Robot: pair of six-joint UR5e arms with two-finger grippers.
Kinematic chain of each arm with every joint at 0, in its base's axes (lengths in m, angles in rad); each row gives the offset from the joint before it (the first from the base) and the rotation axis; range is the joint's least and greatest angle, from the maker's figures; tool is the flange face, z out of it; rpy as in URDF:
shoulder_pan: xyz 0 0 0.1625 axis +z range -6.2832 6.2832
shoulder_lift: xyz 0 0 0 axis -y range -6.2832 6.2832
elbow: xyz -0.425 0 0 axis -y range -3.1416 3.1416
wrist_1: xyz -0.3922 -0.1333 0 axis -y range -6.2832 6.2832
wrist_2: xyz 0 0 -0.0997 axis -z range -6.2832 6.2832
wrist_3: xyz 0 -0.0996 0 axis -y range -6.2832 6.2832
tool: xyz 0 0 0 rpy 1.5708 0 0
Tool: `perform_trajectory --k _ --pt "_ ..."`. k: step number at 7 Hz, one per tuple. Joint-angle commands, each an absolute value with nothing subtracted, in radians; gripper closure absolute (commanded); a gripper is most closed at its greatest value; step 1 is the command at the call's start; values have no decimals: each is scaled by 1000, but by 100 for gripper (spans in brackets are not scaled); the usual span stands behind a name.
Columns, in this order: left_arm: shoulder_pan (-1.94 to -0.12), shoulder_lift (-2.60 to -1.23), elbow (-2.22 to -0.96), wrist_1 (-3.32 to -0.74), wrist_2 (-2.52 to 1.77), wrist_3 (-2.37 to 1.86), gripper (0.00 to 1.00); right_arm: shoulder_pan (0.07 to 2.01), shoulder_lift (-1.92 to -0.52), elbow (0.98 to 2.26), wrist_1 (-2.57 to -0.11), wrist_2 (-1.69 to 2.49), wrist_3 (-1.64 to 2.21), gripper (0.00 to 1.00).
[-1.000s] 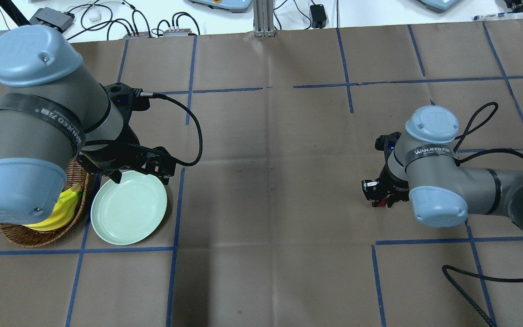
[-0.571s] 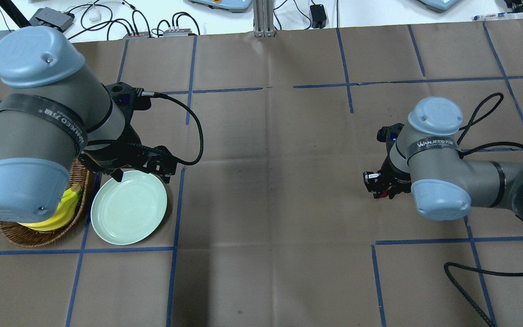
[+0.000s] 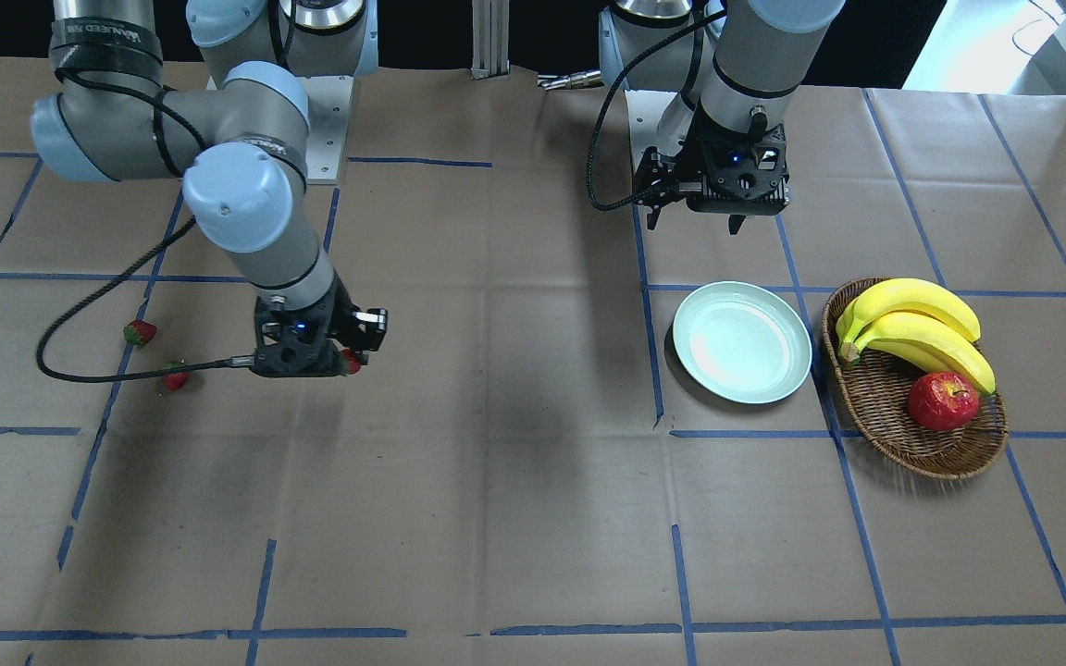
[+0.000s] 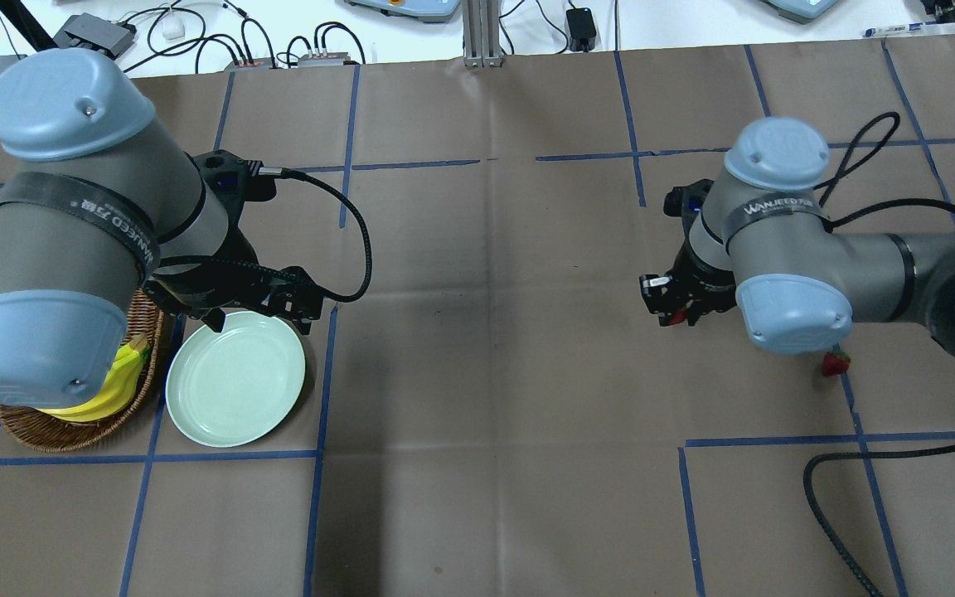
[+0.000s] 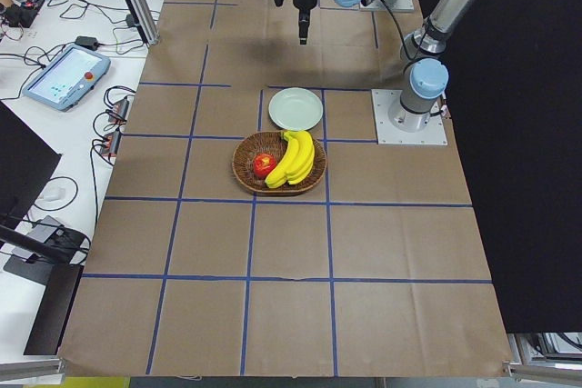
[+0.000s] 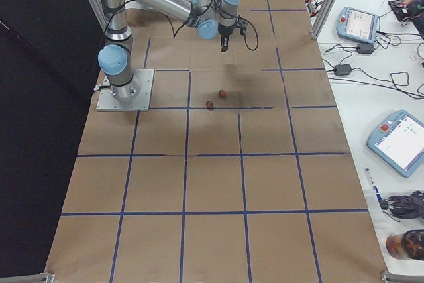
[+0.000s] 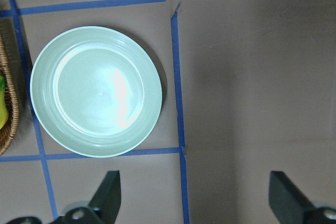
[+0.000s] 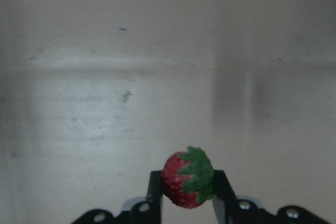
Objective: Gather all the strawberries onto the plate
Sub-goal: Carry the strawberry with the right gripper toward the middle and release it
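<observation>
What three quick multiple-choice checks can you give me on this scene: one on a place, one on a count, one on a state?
1. Where does the plate stand?
A. beside the basket
B. inside the basket
C. on top of the bananas

2. How many strawberries lie loose on the table?
A. one
B. two
C. three

3. What state is the right end effector in?
A. open and empty
B. shut on a strawberry
C. shut on the apple

Answers:
1 A, the front-facing view shows plate and basket side by side.
2 B, two lie on the table near the right arm.
3 B, the right wrist view shows it pinching a third one.
</observation>
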State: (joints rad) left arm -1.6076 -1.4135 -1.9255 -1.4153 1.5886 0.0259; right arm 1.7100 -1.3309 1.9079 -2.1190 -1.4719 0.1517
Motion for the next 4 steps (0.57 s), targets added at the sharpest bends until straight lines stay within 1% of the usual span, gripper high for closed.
perform_trajectory --k 1,2,3,4 --pt "-1608 -1437 -1931 -1416 1588 22 0 1892 -1179 1751 -2123 -1459 379 95" --pt "-1608 -1437 -1939 -1414 1588 18 0 1948 -1125 1712 -2123 -1459 435 95" --pt "-1608 -1434 -1948 -1411 1588 15 0 1962 -1088 1710 -2131 -1463 440 95" --pt "-1608 -1443 -1950 -1392 1586 14 0 1963 -1082 1718 -2129 -1462 440 94"
